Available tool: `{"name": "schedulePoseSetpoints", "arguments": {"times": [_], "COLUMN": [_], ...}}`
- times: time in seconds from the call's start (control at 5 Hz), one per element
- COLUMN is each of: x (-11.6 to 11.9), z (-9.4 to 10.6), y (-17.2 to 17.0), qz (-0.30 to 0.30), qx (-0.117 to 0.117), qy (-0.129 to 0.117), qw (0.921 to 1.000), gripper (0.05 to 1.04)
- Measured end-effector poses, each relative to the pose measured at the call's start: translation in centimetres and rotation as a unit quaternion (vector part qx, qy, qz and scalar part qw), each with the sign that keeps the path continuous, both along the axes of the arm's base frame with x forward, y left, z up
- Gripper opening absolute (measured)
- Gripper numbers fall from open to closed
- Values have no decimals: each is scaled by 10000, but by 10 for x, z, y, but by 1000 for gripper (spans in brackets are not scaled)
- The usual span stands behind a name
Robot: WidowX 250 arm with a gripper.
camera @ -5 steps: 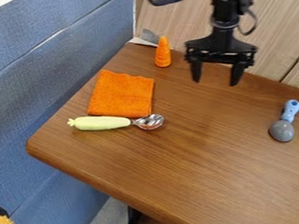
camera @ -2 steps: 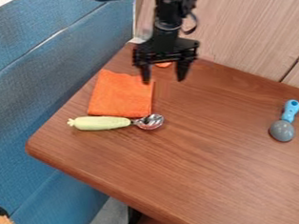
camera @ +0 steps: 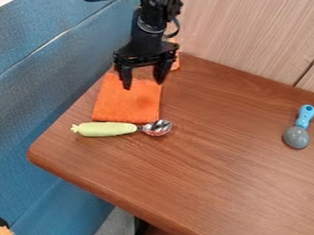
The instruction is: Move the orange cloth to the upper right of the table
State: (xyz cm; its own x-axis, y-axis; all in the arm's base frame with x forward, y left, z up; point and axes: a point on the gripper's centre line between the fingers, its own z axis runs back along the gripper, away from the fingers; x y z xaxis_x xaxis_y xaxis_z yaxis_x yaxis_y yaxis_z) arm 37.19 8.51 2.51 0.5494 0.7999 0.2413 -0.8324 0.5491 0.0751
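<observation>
- Over the far part of the orange cloth (camera: 128, 103) is the gripper (camera: 142, 86), its two fingers apart.
- Just beside the cloth's near edge lies a green-handled spoon (camera: 105, 129).

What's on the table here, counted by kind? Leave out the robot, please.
Cloths: 1, the orange cloth
Utensils: 2, the pale green-handled spoon and the blue-handled utensil
Other: 1, an orange object, partly hidden behind the gripper
Total: 4
</observation>
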Motion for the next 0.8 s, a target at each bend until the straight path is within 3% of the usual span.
{"name": "schedulePoseSetpoints", "arguments": {"times": [0.2,0.4,0.8], "x": [-7,-9,-2], "z": [-9,-31,-39], "y": [11,14,12], "qz": [417,704,1022], "qx": [68,122,21], "qy": [132,431,400], "qw": [9990,9965,9940], "gripper": [999,999,999]}}
